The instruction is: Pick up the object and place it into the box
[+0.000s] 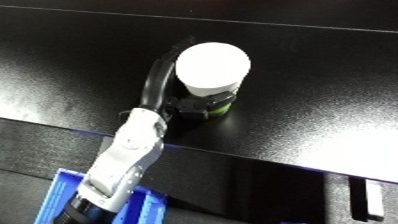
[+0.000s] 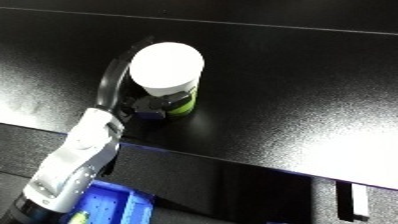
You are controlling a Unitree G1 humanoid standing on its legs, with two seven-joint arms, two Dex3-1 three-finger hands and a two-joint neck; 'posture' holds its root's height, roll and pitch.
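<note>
Cup [image 1: 212, 67] upright on black table [image 1: 311, 100], left hand [image 1: 182, 102] curled round its lower body.

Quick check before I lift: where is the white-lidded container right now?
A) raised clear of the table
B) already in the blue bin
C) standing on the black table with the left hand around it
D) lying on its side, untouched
C: the white-lidded container stands upright on the black table, with the left hand curled around its lower part; the blue bin sits nearer, at the lower edge.

One white-lidded container [image 1: 212, 70], one blue bin [image 1: 62, 192], one hand [image 1: 191, 102], one black table [image 1: 311, 75].
</note>
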